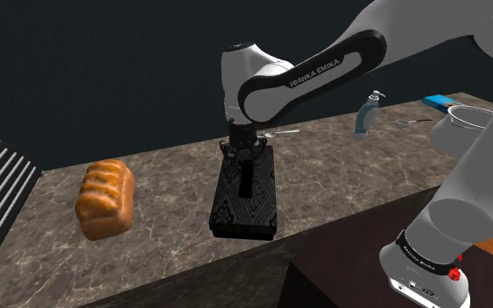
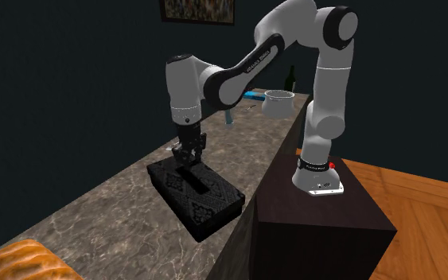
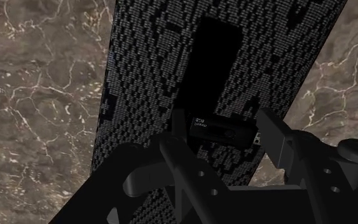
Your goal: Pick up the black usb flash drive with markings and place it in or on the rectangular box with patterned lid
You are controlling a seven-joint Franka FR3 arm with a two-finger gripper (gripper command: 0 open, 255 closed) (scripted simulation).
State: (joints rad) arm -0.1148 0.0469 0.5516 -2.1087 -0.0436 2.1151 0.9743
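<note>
— How is the gripper set?
— It is clamped on the black USB flash drive, gripped end to end between the fingers.
— And the patterned-lid box?
— It is seen directly beneath the gripper, laid on the marble counter.
</note>
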